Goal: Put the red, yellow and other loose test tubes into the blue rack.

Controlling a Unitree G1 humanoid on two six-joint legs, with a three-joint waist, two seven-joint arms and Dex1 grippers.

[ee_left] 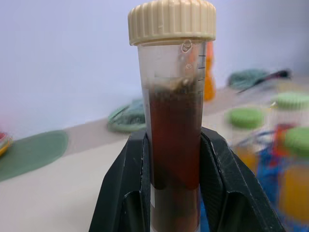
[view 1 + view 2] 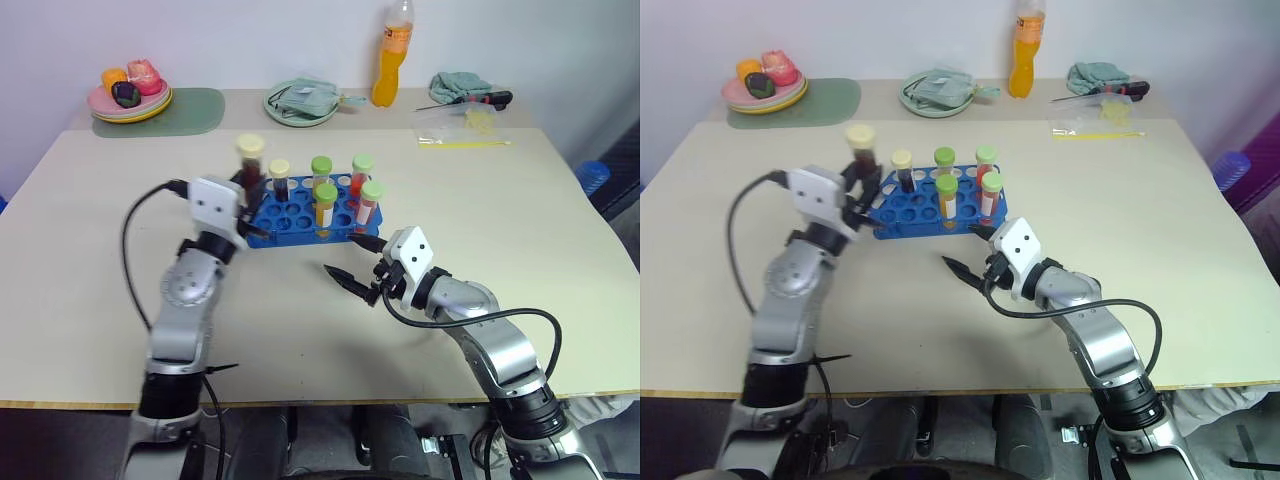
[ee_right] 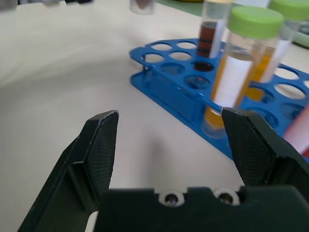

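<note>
Currently a dark-red tube (image 1: 174, 145) is being gripped upright by the left claw (image 2: 243, 205); it should be lowered straight into the blue rack (image 2: 300, 215); the right claw (image 2: 352, 283) is being kept released.

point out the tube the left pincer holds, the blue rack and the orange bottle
dark tube (image 1: 174, 130), left wrist view, on its liquid-filled body
blue rack (image 2: 292, 215), left eye view, on its bare top plate
orange bottle (image 2: 388, 78), left eye view, on its lower body

Rack (image 2: 300, 215) mid-table w/ tubes (image 2: 326, 208) in it; plates (image 2: 130, 103), bowl (image 2: 300, 102), bottle (image 2: 393, 53) behind along wall.
</note>
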